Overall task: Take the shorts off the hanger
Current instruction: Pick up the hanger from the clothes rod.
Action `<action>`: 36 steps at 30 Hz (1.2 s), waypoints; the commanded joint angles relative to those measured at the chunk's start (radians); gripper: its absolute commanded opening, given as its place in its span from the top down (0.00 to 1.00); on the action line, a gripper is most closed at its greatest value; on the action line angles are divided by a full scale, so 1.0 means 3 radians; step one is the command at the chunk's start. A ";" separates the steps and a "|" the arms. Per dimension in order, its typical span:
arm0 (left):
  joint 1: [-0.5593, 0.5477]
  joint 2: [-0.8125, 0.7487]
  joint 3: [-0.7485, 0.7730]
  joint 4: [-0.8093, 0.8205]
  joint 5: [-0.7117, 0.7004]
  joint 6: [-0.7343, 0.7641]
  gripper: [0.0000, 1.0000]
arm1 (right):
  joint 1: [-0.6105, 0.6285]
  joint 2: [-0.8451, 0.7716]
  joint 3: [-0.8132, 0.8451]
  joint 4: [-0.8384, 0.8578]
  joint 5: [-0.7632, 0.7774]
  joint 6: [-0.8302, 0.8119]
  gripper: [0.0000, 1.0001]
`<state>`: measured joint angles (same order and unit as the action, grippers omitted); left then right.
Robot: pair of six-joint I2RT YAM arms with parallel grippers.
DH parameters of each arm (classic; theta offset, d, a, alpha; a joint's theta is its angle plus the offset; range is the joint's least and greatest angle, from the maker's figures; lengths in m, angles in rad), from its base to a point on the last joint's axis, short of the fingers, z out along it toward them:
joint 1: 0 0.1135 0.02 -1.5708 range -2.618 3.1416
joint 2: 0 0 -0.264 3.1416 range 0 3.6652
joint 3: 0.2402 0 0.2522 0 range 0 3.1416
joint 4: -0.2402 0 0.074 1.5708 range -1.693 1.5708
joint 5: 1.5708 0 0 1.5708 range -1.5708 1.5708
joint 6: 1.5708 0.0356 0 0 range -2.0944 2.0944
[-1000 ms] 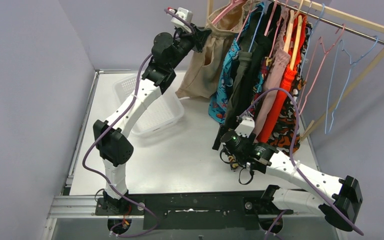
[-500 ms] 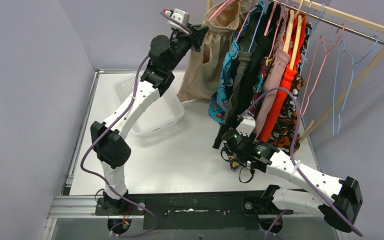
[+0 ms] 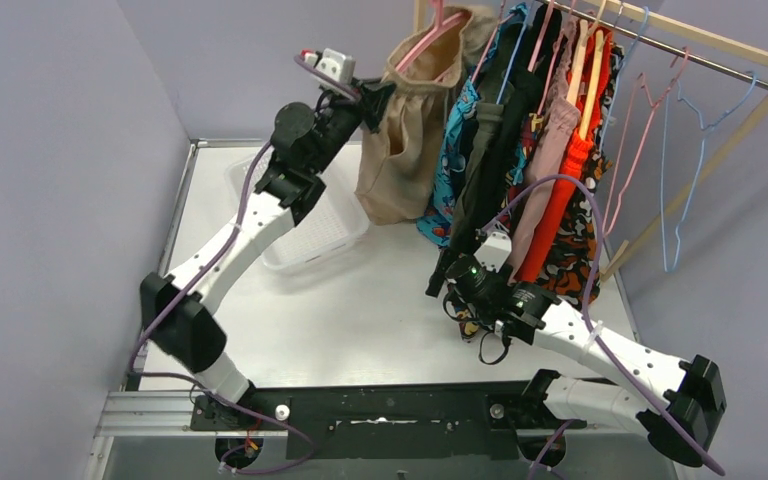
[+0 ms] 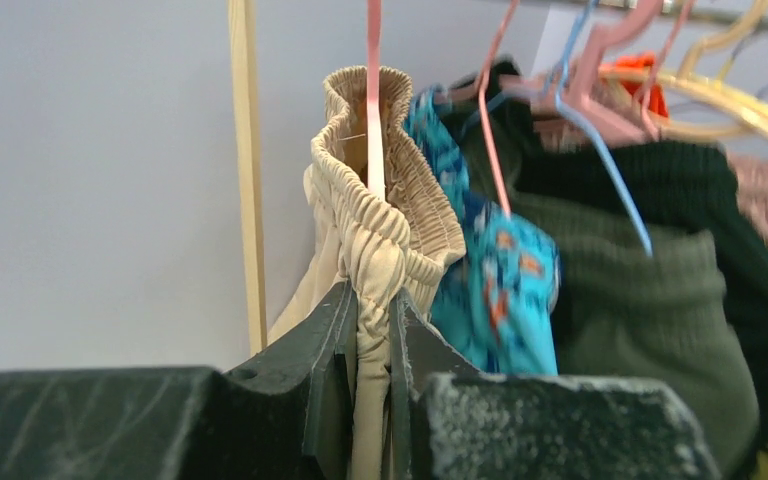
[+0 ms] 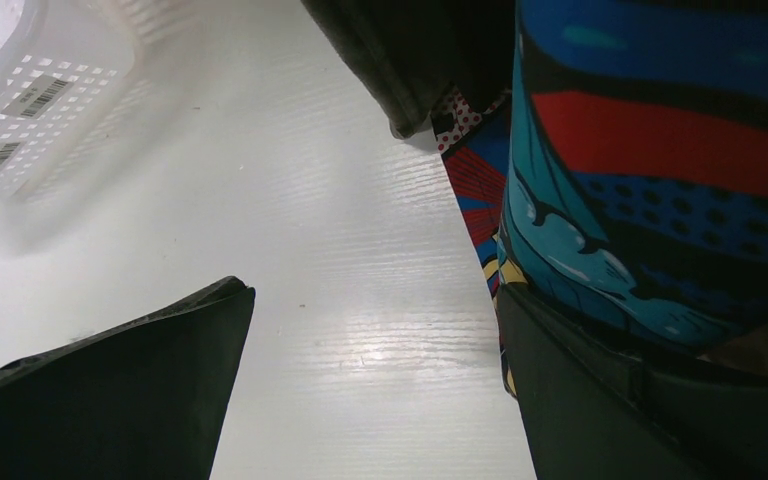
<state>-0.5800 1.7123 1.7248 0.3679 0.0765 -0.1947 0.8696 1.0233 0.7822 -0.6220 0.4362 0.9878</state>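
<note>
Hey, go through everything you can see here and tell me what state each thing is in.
left gripper, shut on the tan shorts at the waistband.
tan shorts, on the pink hanger, waistband bunched.
pink hanger, threaded through the tan waistband.
right gripper, open, holding nothing, beside the comic-print shorts.
teal shark-print shorts, hanging on the rack.
white basket, upright on the table.

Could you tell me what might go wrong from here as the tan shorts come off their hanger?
The left end effector pinches only a thin fold of waistband on the tan shorts, so the fabric might slip out. The waistband still loops over the pink hanger, so a pull could drag the hanger off the rack. The open right end effector sits beside the comic-print shorts and could snag them.
</note>
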 commanded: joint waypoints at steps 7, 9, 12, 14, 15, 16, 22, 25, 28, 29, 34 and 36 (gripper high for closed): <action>0.0025 -0.1390 -0.1674 0.0487 0.0054 -0.0388 1.00 | -0.0031 -0.0199 0.0357 0.0285 -0.0223 -0.0484 0.02; 0.0028 -0.1600 -0.1868 0.0340 -0.0054 -0.0468 1.00 | -0.0032 -0.0264 0.0392 0.0372 -0.0337 -0.0592 0.02; 0.0028 -0.1857 -0.1958 -0.0282 -0.0307 -0.0343 1.00 | -0.0042 -0.0269 0.0463 0.0497 -0.0535 -0.0762 0.02; 0.0026 -0.2036 -0.2055 -0.0673 -0.0542 -0.0194 1.00 | -0.0037 -0.0198 0.0559 0.0451 -0.0561 -0.0791 0.02; 0.0033 -0.2135 -0.2135 -0.0798 -0.0678 -0.0147 1.00 | -0.0028 -0.0160 0.0598 0.0420 -0.0567 -0.0788 0.02; 0.0039 -0.2232 -0.2182 -0.0946 -0.0835 -0.0099 1.00 | -0.0019 -0.0119 0.0623 0.0410 -0.0591 -0.0787 0.02; 0.0179 -0.2495 -0.2237 -0.1872 -0.1467 0.0309 1.00 | 0.0041 0.0070 0.0700 0.0474 -0.0729 -0.0774 0.02; 0.0332 -0.2547 -0.2178 -0.2277 -0.1575 0.0351 1.00 | 0.0058 0.0117 0.0698 0.0508 -0.0738 -0.0753 0.02; 0.0452 -0.2594 -0.2214 -0.2529 -0.1849 0.0599 1.00 | 0.0065 0.0134 0.0672 0.0496 -0.0700 -0.0696 0.02; 0.0525 -0.2581 -0.2171 -0.2670 -0.1898 0.0590 1.00 | 0.0072 0.0130 0.0663 0.0494 -0.0693 -0.0673 0.02; 0.0663 -0.2700 -0.2112 -0.2784 -0.2035 0.0768 1.00 | 0.0071 0.0101 0.0589 0.0501 -0.0673 -0.0600 0.02; 0.0680 -0.2695 -0.2073 -0.2842 -0.2204 0.0937 1.00 | 0.0075 0.0085 0.0588 0.0474 -0.0668 -0.0591 0.02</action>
<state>-0.4000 0.9352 1.0348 -0.4206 -0.4217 -0.0425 0.8852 1.0660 0.9493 -0.5167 0.2195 0.7918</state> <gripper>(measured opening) 0.100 0.977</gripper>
